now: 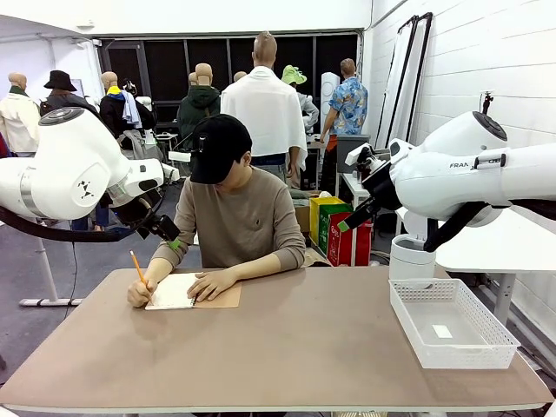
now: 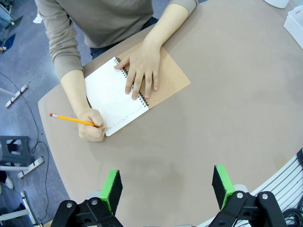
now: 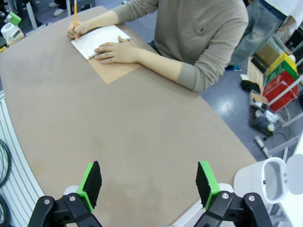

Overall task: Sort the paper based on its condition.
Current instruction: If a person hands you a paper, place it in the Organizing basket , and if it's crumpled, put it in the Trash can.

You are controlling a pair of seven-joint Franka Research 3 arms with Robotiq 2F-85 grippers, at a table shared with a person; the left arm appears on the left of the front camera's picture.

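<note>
Front cam first: tan table (image 1: 304,347) with a person at the far side, bent over a spiral notebook with a brown cardboard cover (image 1: 223,298), scribbling on its thin white page of paper (image 1: 172,291) with a yellow pencil (image 1: 137,265) in the writing hand (image 1: 139,294), flat hand (image 1: 208,285) pinning the book down. Left gripper (image 1: 171,239) hanging up off the table with the notebook below it. Right gripper (image 1: 347,224) also up high, with a white mesh plastic basket (image 1: 469,356) down below it and nearer the robot. Small white slip (image 1: 442,331) on the basket floor, can't tell what it is. Over to the left wrist cam: left gripper (image 2: 167,187) spread wide and holding nothing, bare tabletop under the green pads (image 2: 112,189), page (image 2: 106,97) well ahead and off to the upper left, writing hand (image 2: 91,125) at its near corner. Right wrist cam, same story: right gripper (image 3: 148,182) wide apart and empty, page (image 3: 97,40) way out ahead toward the top left, white round tub (image 3: 270,177) off past the right-hand finger, at the table edge. Guessing zero progress on the sort: page bound in the book, not torn out or handed over, so everything left to do. In the way: both of the person's hands and the pencil on that page. Otherwise just open table between fingers and book.
</note>
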